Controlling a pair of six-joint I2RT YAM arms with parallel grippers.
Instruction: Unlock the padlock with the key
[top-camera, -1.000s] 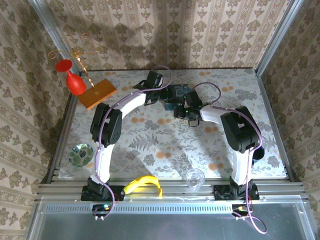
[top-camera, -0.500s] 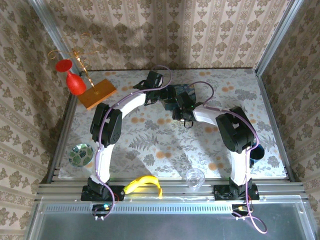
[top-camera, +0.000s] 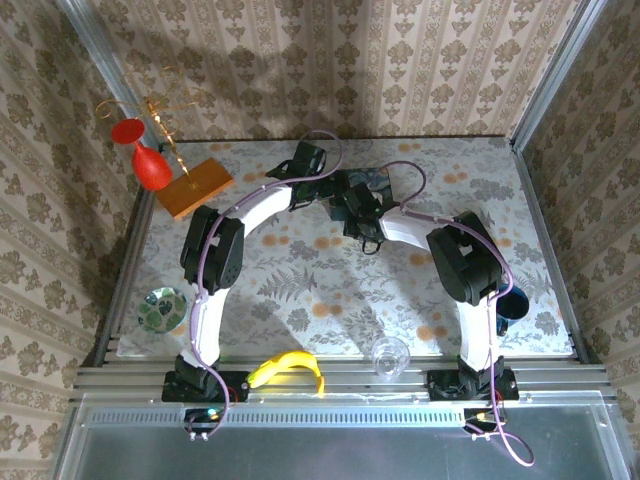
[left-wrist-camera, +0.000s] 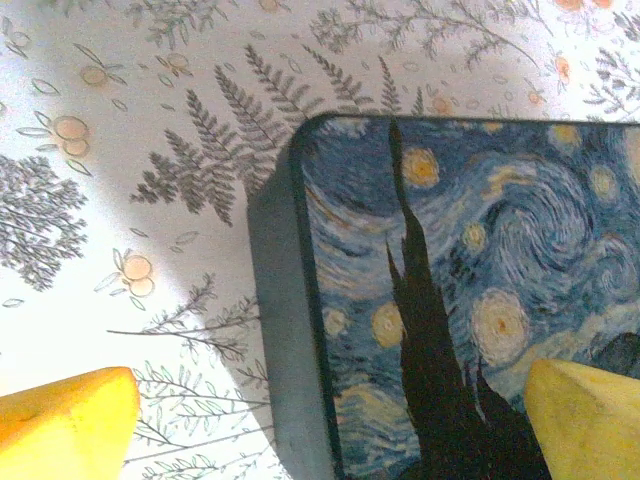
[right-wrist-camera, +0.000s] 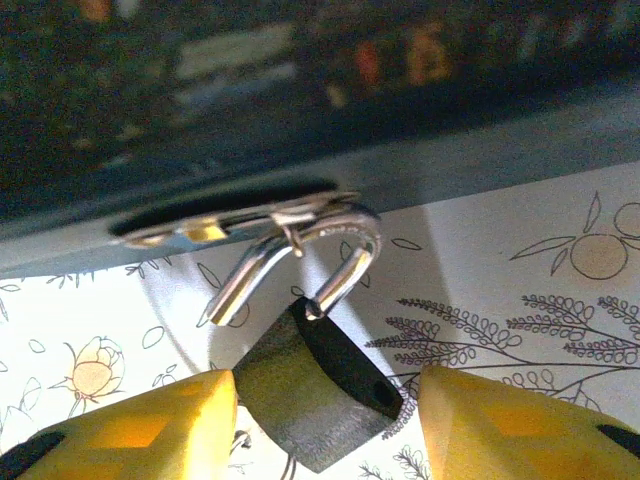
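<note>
Right wrist view: small dark grey metal padlock (right-wrist-camera: 320, 392) hangs from silver clasp (right-wrist-camera: 240, 215) on side of blue painted tin (right-wrist-camera: 500, 150). Right gripper (right-wrist-camera: 327, 400) half open round padlock body; can't tell if squeezing. Left gripper (left-wrist-camera: 330, 412) wide open, empty, over tin corner. Best hold padlock still, no yanking.

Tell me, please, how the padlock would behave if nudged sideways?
The padlock would probably swing, not slide: its shackle hangs hooked through the hasp of the tin. Its small metal body looks dense and smooth, so it may slip between the pads of the right gripper.
</note>
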